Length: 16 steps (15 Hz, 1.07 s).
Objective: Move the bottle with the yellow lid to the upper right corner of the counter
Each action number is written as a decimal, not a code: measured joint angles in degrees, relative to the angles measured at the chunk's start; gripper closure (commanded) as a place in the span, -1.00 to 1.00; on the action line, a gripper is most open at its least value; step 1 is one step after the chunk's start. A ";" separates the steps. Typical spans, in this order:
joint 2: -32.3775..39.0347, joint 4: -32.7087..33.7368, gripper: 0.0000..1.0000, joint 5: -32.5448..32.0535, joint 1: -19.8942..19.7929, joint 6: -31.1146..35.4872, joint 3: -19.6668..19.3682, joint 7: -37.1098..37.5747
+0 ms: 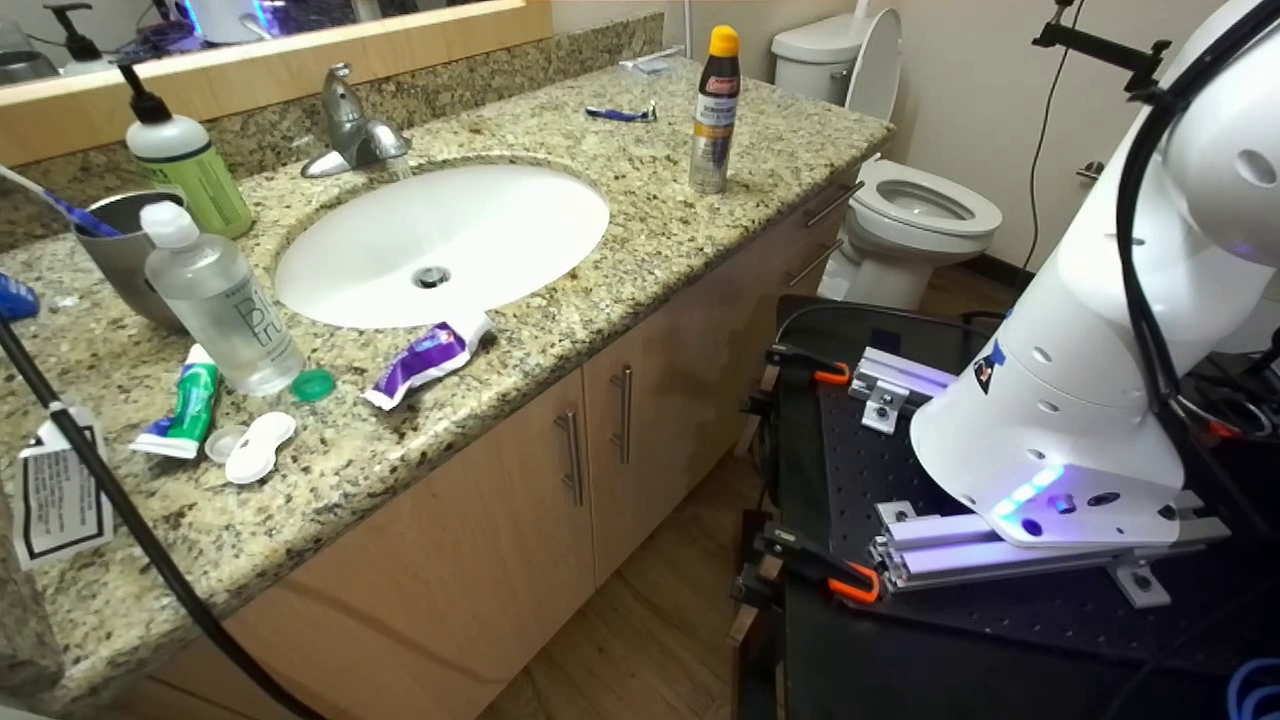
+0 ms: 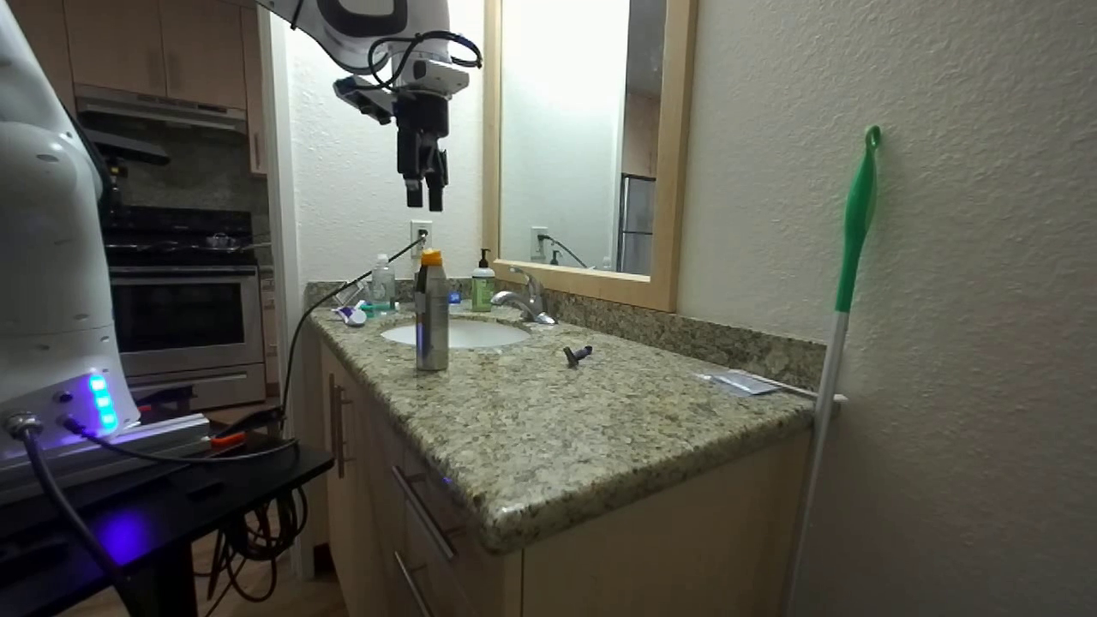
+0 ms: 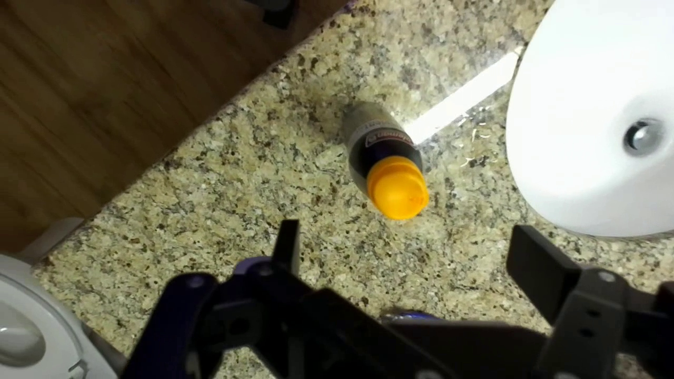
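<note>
a slim cylindrical bottle [image 1: 713,130] (domed yellow lid [image 1: 724,41]) stands on the speckled granite counter [image 1: 640,225] near the smooth oval sink [image 1: 520,235]; the gripper [image 2: 425,199] hangs above, fingers [image 3: 542,271] spread.

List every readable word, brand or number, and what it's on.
"Coleman": bottle with the yellow lid, upside down in the wrist view.
"bio tru": clear bottle, ending uncertain.
Too small or blurred: finer print on both, white tag, purple tube, green pump bottle.
Nothing else legible.
</note>
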 measured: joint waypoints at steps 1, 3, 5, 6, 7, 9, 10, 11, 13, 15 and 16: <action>0.12 -0.29 -1.00 -0.16 0.01 0.00 0.05 0.12; 0.07 -0.12 -1.00 -0.15 0.00 -0.01 0.05 0.12; 0.03 -0.04 -1.00 -0.15 0.00 -0.01 0.05 0.12; -0.09 -0.03 -1.00 -0.15 0.00 0.01 0.05 0.11; -0.29 -0.03 -1.00 -0.17 0.00 0.17 0.05 0.11; -0.41 -0.18 -1.00 -0.31 0.00 0.18 0.05 0.11; -0.36 -0.39 -1.00 -0.55 0.00 0.18 0.05 0.11; -0.31 -0.71 -1.00 -0.73 -0.02 0.17 0.05 0.11; -0.27 -1.15 -1.00 -0.82 -0.02 0.17 0.05 0.11; -0.27 -1.26 -1.00 -0.82 -0.02 0.17 0.05 0.11; -0.27 -1.25 -1.00 -0.81 -0.02 0.16 0.05 0.11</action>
